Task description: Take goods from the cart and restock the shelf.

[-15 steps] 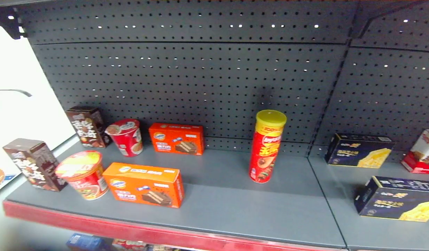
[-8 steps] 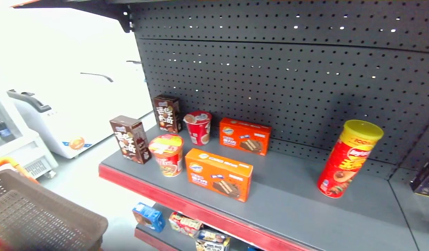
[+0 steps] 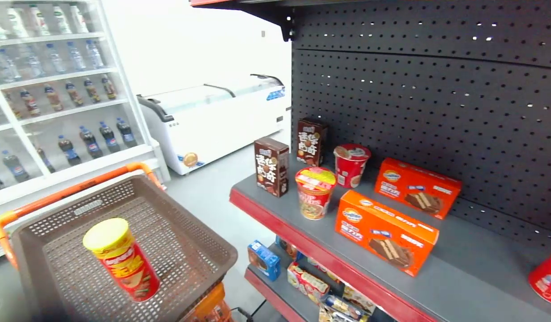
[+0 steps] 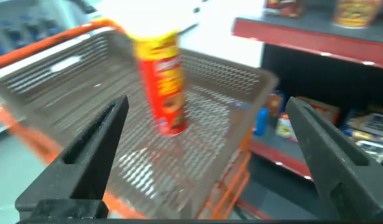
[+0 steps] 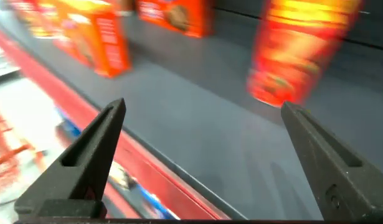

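A red chips can with a yellow lid (image 3: 121, 259) stands in the brown mesh basket (image 3: 185, 241) of the orange-handled cart at the lower left. The left wrist view has my left gripper (image 4: 207, 107) open and empty, apart from that can (image 4: 164, 81), which stands ahead inside the basket (image 4: 66, 87). My right gripper (image 5: 203, 106) is open and empty above the grey shelf (image 5: 197, 124), with a second red can (image 5: 297, 50) ahead of it. That can (image 3: 547, 277) stands at the right edge of the head view.
On the shelf stand two orange boxes (image 3: 385, 231) (image 3: 416, 188), two cup noodles (image 3: 314, 192) (image 3: 350, 164) and two brown boxes (image 3: 271, 166) (image 3: 311, 141). Behind them is a pegboard wall. A chest freezer (image 3: 212, 120) and a drinks fridge (image 3: 47, 89) stand beyond the cart. More goods (image 3: 302, 279) lie on a lower shelf.
The head camera has swung to the left, bringing the cart and its can into the picture. The goods on the shelf have kept their places.
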### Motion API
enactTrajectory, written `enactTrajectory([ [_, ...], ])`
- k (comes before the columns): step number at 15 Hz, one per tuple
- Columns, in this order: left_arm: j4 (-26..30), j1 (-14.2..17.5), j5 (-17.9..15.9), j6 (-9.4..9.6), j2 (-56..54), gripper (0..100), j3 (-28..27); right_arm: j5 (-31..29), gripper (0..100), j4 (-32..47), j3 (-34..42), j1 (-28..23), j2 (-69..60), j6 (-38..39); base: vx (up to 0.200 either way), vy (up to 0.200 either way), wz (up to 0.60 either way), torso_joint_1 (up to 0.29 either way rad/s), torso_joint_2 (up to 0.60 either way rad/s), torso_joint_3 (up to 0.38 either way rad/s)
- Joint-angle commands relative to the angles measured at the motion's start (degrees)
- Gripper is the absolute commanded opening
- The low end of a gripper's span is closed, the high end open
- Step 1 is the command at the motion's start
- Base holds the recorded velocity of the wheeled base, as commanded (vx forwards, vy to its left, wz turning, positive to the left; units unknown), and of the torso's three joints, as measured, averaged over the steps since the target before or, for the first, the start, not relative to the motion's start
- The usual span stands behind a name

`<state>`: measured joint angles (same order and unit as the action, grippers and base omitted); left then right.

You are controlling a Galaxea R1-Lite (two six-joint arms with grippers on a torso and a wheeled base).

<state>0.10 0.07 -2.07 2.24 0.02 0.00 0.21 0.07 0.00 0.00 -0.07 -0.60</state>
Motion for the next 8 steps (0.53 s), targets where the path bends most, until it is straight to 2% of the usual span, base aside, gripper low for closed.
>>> enactTrajectory([
  [1, 0.0, 0.1, 0.1, -0.05, 0.0, 100, 0.0, 0.1, 100, -0.1, 0.0, 0.0, 0.1, 0.0, 0.0, 0.0, 0.6, 0.007, 0.0, 0.002],
  [4, -0.1, 0.2, 1.0, 0.13, 0.0, 100, 0.0, 0.0, 100, 0.0, 0.0, 0.0, 0.1, 0.2, 0.0, 0.0, 0.0, 0.0, 0.0, 0.0],
  [5, 0.2, 0.1, 1.8, 1.01, 0.0, 100, -3.4, 0.0, 100, 0.0, 0.0, 0.0, 0.1, 0.2, 0.0, 0.0, 0.0, 0.0, 0.0, 0.0],
  [7, 8.5, -1.0, 1.5, 2.24, 8.6, 100, -18.8, 0.0, 100, 0.0, 0.0, 0.0, 0.1, 0.2, 0.0, 0.0, 0.0, 0.0, 0.0, 0.0],
  [8, 12.2, -2.6, 1.4, 2.68, 13.4, 100, -25.7, 0.0, 100, 0.0, 0.0, 0.0, 0.1, 0.2, 0.0, 0.0, 0.0, 0.0, 0.0, 0.0],
])
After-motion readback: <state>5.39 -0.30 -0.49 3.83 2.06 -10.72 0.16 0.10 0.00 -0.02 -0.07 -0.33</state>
